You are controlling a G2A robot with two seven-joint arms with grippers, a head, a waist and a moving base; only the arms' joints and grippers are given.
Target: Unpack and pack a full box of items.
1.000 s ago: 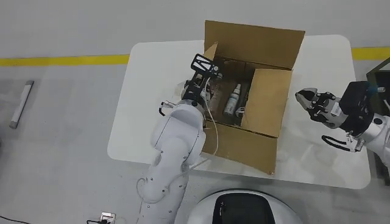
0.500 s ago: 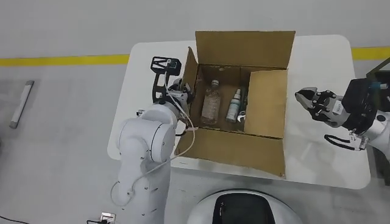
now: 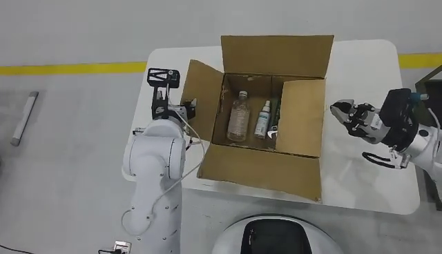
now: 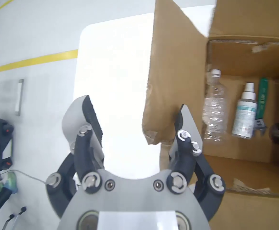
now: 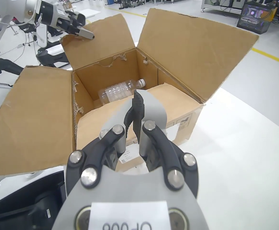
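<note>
One narrow strip of bare white table (image 3: 148,116) lies left of the cardboard box (image 3: 262,164). Over it is the left gripper (image 3: 164,81), jaws spread wide and holding nothing, just beside the outer edge of the raised left flap (image 3: 200,92). Inside the box, side by side, lie a clear bottle (image 3: 239,116), a spray bottle (image 3: 263,119) whose teal-and-white label is too small to read, and a green-handled wrench (image 3: 274,109). The right flap (image 3: 300,116) leans inward. The right gripper (image 3: 342,110), fingers pressed together and empty, is over the wider bare tabletop right of the box.
</note>
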